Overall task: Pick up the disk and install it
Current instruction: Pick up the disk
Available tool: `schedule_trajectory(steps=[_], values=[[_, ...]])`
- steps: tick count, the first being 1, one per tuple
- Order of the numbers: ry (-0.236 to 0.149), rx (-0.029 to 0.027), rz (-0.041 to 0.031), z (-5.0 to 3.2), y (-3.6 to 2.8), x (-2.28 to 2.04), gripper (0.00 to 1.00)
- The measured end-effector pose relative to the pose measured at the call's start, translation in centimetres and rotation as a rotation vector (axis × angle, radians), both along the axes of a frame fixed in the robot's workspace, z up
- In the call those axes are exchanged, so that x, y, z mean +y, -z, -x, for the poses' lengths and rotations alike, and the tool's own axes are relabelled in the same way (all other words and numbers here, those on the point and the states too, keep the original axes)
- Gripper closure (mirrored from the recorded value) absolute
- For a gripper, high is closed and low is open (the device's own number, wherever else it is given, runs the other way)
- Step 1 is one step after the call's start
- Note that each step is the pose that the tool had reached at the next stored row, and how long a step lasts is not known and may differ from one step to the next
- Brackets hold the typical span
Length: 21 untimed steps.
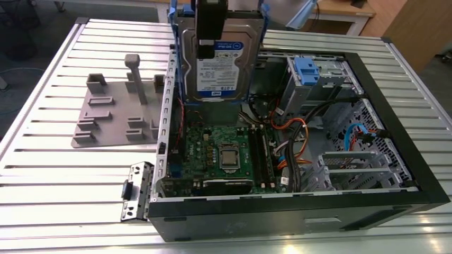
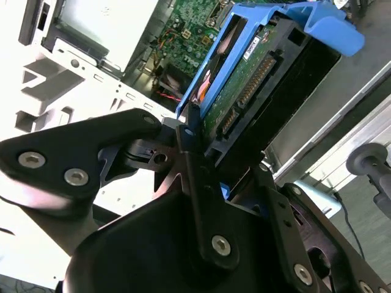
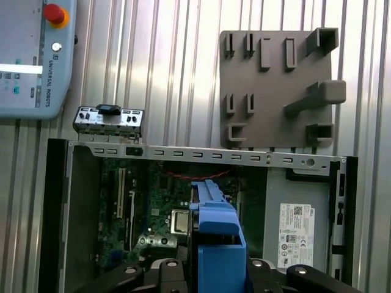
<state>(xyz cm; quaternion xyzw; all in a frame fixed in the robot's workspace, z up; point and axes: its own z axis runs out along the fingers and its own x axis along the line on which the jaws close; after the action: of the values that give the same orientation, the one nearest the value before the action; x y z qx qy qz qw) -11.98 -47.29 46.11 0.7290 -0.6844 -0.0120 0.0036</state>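
- Claw (image 1: 206, 46): the arm's black two-finger claw. I read it as closed down to the thickness of the disk and holding it. In the exterior view one black finger lies across the labelled face. In the second wrist view a finger (image 2: 188, 131) presses against the blue rail.
- Disk (image 1: 222, 71): flat rectangular silver metal disk with a white-and-blue label and blue plastic side rails. It hangs upright in the claw above the open case, clear of everything below, with the label facing the exterior camera. Its green circuit underside shows in the second wrist view (image 2: 244, 79).
- Computer case (image 1: 282, 211): black tower case lying on its side with the panel off and the interior open upward.
- Motherboard (image 1: 219, 153): green circuit board on the case floor, below the disk.
- Metal box (image 3: 299, 226): grey metal box with a small white sticker, in a corner of the case.
- Slotted stand (image 1: 120, 114): grey plastic slotted stand, flat on the table, just beside the case on the exterior view's left.
- Port plate (image 1: 137, 190): small silver metal plate against the case's outer wall.
- Pendant (image 3: 30, 55): grey control pendant with a red button, lying on the table, apart from the case.
- Table (image 1: 56, 180): ribbed aluminium table carrying all of the above.
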Motion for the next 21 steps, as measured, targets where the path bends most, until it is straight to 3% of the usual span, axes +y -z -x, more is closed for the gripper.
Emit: schedule_trajectory(steps=[21], values=[[0.0,0.0,0.0,-2.49,0.12,-2.97,0.64]])
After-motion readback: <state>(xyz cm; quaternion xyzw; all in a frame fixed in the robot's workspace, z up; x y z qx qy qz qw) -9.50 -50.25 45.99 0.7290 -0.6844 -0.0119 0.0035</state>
